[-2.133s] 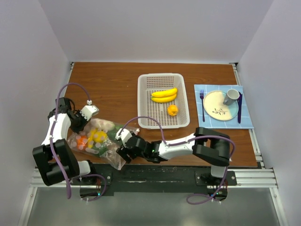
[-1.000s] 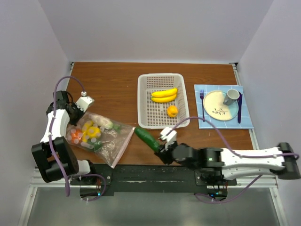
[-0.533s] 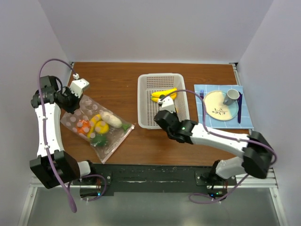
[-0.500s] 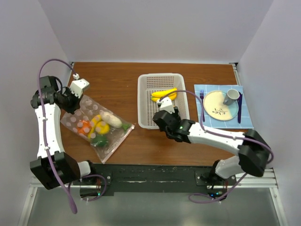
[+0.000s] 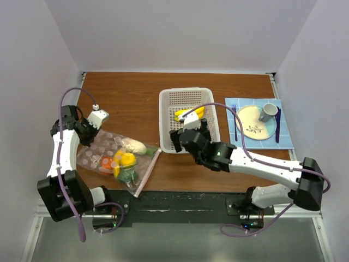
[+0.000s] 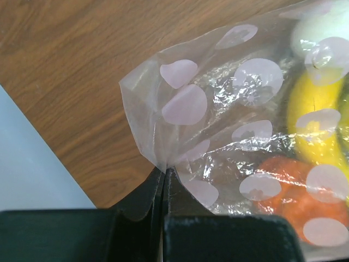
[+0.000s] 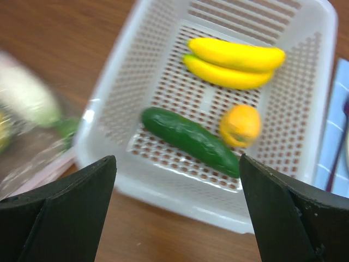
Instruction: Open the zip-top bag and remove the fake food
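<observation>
The left hand (image 6: 163,173), pressed together, pinches a corner of the zip-top bag (image 6: 218,103) at the lower left of the top view, fake food (image 5: 126,160) inside; the thin film could slip or tear. The right hand (image 7: 177,158), spread wide, hangs over the basket (image 7: 106,120) at its near rim; a low swing could knock it, though bare bench (image 5: 125,98) lies between basket and bag

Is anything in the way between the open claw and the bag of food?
Yes, the basket's left side. The right gripper hangs open over the basket; the basket's left side and bare table lie between it and the bag, which the left gripper pinches.
</observation>
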Controlling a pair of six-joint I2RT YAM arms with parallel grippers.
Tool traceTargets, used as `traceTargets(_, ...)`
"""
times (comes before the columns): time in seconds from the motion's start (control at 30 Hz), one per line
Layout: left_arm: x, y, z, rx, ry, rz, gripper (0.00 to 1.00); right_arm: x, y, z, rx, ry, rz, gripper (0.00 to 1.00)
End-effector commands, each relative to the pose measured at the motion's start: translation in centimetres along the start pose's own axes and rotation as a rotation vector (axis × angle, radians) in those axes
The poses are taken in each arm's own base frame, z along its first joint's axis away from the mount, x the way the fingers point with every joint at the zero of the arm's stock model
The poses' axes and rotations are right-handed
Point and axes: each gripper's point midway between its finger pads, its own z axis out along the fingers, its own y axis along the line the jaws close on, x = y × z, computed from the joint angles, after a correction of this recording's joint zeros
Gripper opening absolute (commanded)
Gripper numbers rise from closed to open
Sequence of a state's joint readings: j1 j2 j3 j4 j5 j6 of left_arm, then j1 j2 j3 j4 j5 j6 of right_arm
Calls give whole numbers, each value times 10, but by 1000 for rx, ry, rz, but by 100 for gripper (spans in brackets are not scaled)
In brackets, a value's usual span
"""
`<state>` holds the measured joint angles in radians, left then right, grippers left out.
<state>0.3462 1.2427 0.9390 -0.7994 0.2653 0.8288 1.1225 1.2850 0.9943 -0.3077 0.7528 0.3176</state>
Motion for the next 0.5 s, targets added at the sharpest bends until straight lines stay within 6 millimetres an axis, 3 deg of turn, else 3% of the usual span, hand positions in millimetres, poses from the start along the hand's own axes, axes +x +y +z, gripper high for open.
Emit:
traceTargets(0.0,1,27,23,-109,6,6,0,0,49,-27,-141,-82,-91,99)
traceTargets(0.1,12,24,37,-120,40,16,0,23,81,-35,-250,-68,-118,99)
traceTargets(0.23,32,13,52,-119,98,38,0,64,120,-30,-333,-2,-177,93)
traceTargets(0.47,40,1,58,-103,130,65,0,75,164,-14,-386,9,-189,89)
